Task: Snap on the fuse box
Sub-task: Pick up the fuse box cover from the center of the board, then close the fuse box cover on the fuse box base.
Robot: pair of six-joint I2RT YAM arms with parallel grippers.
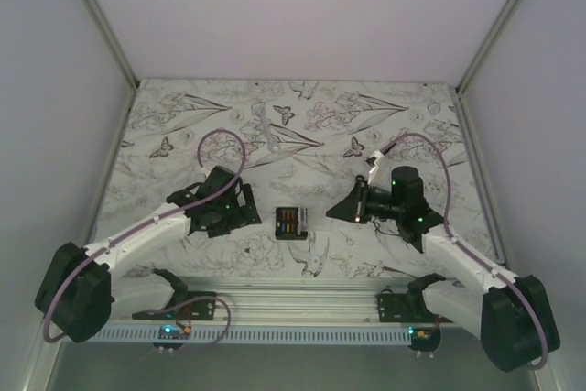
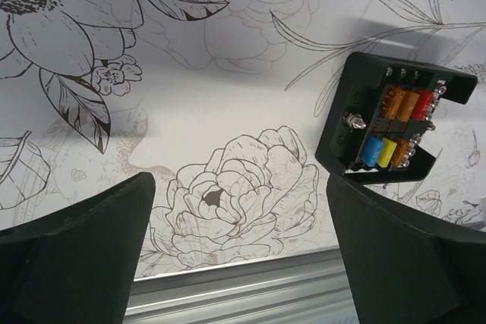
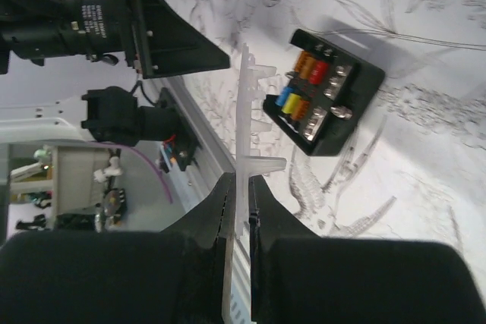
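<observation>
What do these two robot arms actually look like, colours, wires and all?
Both the left arm and the right arm have white middle sections between chunky black joints. A thin purple cable loops along each arm. The left gripper and the right gripper each end in two flat, black, wedge-shaped fingers. A small green light glows on the right arm.

Both arms are the same build. The left arm [image 1: 146,231] and right arm [image 1: 458,258] have white shells, chunky black joints and bases, and a purple cable [image 1: 224,135] looping along each. The left hand [image 2: 237,187] has fat matte-black wedge fingers [image 2: 76,263]. There's a tiny green light [image 1: 417,220] by the right wrist.
</observation>
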